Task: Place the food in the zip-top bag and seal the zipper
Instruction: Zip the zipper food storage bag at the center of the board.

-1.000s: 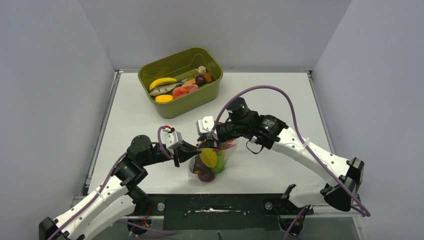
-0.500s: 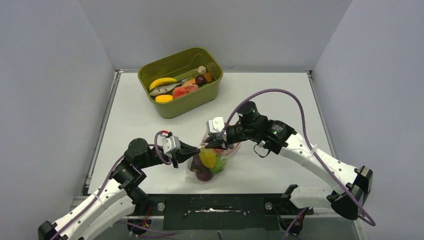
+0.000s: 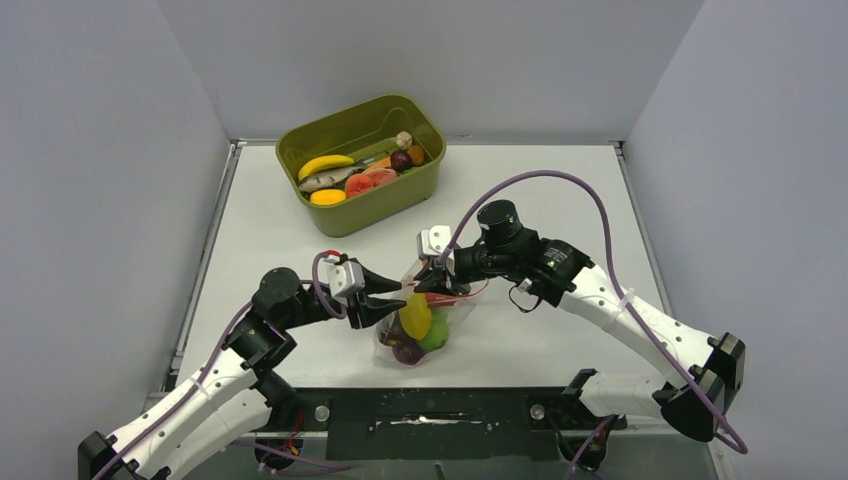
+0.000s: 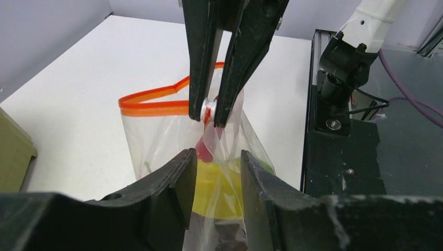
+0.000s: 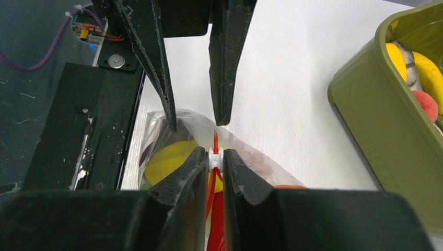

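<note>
The clear zip-top bag (image 3: 445,312) stands near the table's front edge with yellow (image 3: 416,315), green (image 3: 436,334) and purple (image 3: 407,351) food inside. Its red-orange zipper (image 4: 154,108) gapes in a loop on one side. My right gripper (image 3: 428,286) is shut on the zipper's white slider (image 5: 215,156) at the bag's top. My left gripper (image 3: 397,298) is open. Its fingers straddle the bag's film just below the slider, as the left wrist view (image 4: 217,159) shows, without pinching it.
The olive-green tub (image 3: 400,200) stands at the back left of the table with a banana (image 3: 326,163) and several more toy foods. The black base plate (image 3: 430,408) lies along the near edge, close to the bag.
My left gripper has opened and let go of the bag's corner. My right gripper has carried the slider a little to the right.
</note>
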`<state>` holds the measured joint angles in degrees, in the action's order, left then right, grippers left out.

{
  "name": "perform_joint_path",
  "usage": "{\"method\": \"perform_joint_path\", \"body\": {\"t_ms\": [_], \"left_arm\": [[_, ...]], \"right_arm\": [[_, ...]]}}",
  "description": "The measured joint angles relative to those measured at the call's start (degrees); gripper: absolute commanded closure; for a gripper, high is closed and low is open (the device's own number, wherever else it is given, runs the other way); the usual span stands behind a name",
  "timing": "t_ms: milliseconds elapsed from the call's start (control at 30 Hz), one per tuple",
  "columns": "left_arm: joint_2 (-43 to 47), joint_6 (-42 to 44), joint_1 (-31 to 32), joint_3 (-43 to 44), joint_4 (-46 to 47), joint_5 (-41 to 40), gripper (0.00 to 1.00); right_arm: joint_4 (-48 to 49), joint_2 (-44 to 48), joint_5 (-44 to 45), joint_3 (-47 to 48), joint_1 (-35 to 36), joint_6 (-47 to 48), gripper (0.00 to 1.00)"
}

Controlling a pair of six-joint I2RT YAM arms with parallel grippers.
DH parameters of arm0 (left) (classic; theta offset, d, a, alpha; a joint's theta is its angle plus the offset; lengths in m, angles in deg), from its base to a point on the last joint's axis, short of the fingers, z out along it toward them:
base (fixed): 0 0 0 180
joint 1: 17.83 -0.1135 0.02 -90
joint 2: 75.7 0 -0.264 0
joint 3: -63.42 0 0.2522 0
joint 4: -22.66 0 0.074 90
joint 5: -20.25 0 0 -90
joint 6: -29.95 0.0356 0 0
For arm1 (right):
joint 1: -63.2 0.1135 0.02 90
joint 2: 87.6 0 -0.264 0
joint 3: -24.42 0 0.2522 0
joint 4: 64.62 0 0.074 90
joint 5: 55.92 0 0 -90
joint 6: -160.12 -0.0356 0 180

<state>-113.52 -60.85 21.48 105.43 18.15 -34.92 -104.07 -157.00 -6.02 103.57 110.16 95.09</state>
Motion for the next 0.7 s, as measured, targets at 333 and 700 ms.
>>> {"method": "perform_joint_path", "body": {"t_ms": [333,700], "left_arm": [[-4.61,0.66,0.0,3.1,-0.02,0.46,0.7],[-4.94,2.34,0.0,4.31,-0.44,1.66,1.0]], "right_arm": [[1.51,-0.02,-0.76,0.0,0.37,-1.49,1.0],[2.51,-0.79,-1.86,0.0,0.59,-3.19,1.0]]}}
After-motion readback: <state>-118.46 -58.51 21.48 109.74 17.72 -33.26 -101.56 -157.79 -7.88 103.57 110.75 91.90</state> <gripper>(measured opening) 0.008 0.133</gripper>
